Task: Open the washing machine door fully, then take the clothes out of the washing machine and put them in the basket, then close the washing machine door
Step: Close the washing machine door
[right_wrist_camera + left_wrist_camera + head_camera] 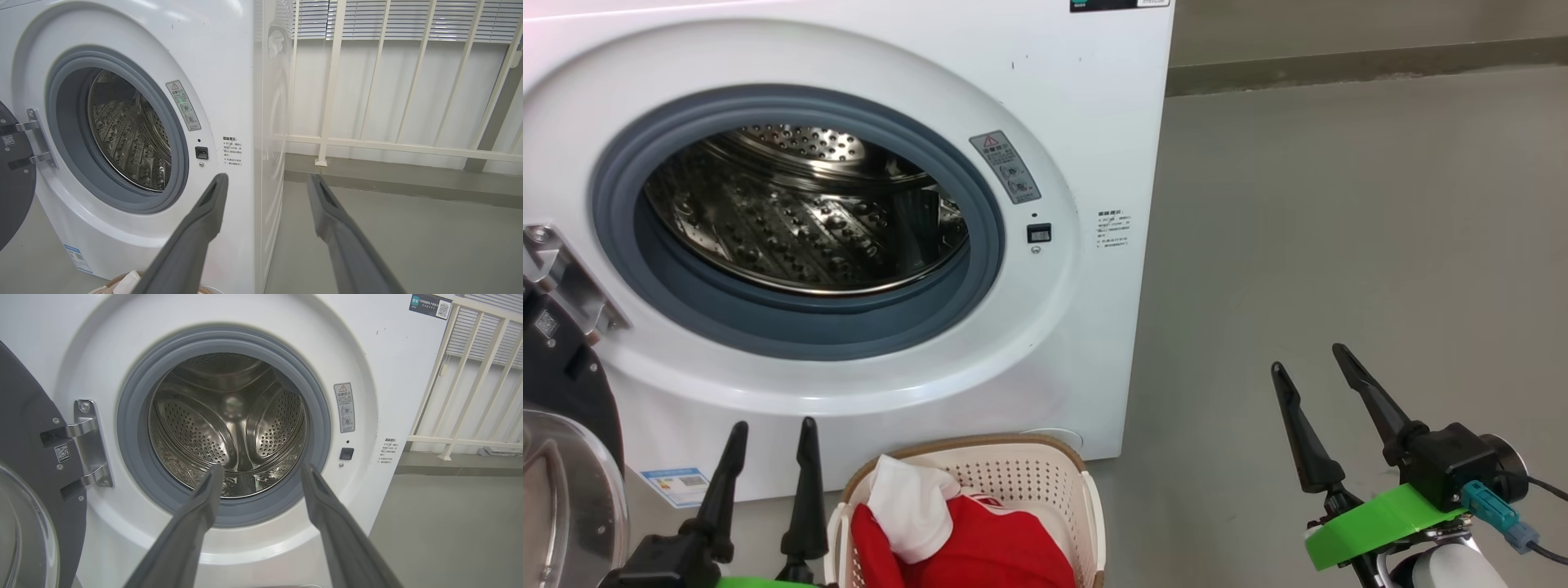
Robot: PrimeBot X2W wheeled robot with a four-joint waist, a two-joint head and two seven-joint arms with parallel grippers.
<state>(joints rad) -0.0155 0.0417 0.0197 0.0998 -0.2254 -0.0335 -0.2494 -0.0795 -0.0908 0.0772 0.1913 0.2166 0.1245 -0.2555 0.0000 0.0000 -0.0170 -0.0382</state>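
The washing machine (1086,114) stands with its round mouth open, and its steel drum (800,212) holds no clothes. Its black-rimmed door (564,392) is swung wide to the left on a metal hinge (88,445). Below the mouth sits the cream basket (1045,478), with red and white clothes (968,539) piled in it. My left gripper (772,433) is open just left of the basket, nothing between its fingers. My right gripper (1311,359) is open over the bare floor at the right. In the left wrist view the fingers (204,498) point at the drum (229,420).
Grey floor (1339,229) stretches to the right of the machine. A white railing (367,143) with blinds behind it runs along the wall beyond the machine's right side. A blue label (678,483) sits at the machine's lower left corner.
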